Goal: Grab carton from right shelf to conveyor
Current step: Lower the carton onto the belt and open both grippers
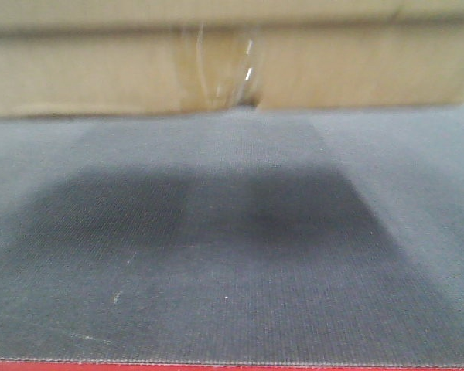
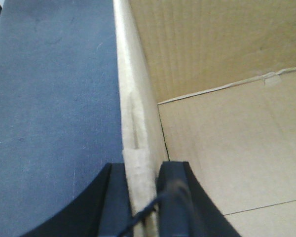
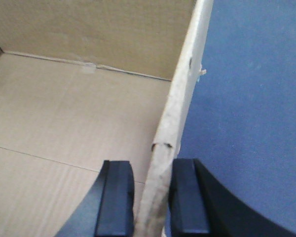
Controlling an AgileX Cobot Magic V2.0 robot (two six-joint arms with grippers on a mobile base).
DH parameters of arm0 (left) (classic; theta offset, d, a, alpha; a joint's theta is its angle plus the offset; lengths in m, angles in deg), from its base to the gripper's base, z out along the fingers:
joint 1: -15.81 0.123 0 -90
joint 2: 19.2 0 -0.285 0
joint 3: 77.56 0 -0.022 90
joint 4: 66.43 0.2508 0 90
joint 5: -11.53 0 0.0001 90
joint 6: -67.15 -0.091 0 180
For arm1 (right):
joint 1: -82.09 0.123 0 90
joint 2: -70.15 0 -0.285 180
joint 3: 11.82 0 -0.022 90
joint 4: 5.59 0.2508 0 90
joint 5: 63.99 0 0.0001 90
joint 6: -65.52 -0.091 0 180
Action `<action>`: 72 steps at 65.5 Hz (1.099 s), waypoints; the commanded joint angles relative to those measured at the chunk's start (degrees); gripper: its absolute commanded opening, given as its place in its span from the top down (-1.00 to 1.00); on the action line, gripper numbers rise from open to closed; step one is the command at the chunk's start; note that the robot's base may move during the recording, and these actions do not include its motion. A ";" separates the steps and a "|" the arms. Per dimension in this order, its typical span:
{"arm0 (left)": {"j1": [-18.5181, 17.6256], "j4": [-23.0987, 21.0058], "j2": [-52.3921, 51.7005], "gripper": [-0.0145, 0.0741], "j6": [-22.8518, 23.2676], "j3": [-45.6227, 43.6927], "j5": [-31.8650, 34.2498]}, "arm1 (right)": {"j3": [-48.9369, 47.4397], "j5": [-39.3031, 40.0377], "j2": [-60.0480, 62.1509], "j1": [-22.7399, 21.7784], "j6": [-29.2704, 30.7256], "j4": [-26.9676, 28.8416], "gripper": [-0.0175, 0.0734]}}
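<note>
From the front camera I saw the carton (image 1: 100, 73) stretched across the 12 o'clock edge of the view, its brown face blurred, with a shiny tape patch (image 1: 220, 73) near the middle. Below it spread the dark grey conveyor worktop (image 1: 232, 255), a broad shadow (image 1: 216, 209) at its centre and the red edge strip (image 1: 232, 366) at 6 o'clock. The blur was heavy, so I could not say whether the carton sat on the belt or hung just above it.

On the left wrist camera, the left fingers (image 2: 173, 190) were clenched on the carton's upright side wall (image 2: 135, 123), one finger on each face. The belt lay at 9 o'clock of that wall and the box's open inside at 3 o'clock.

On the right wrist camera, the right fingers (image 3: 116, 197) pinched the opposite wall (image 3: 175, 118) the same way, just below a small tear (image 3: 163, 145). There the inside lay at 9 o'clock and the belt at 3 o'clock.
</note>
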 commanded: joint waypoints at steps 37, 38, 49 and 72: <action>4.08 2.84 13.36 0.06 -0.77 -0.24 9.83 | -0.41 6.21 -15.24 -0.73 0.58 -0.99 0.51; 4.08 2.84 13.36 -0.06 -0.77 -0.24 9.83 | -0.41 6.08 -15.24 -0.73 0.58 -0.99 0.44; 4.08 2.84 12.62 -0.68 -0.77 -0.32 9.39 | -0.52 5.18 -14.75 -0.73 0.31 -0.99 -0.59; 4.08 0.92 1.65 -0.49 -0.77 -0.46 4.70 | -3.47 5.66 -7.24 -2.36 0.31 -0.99 -0.33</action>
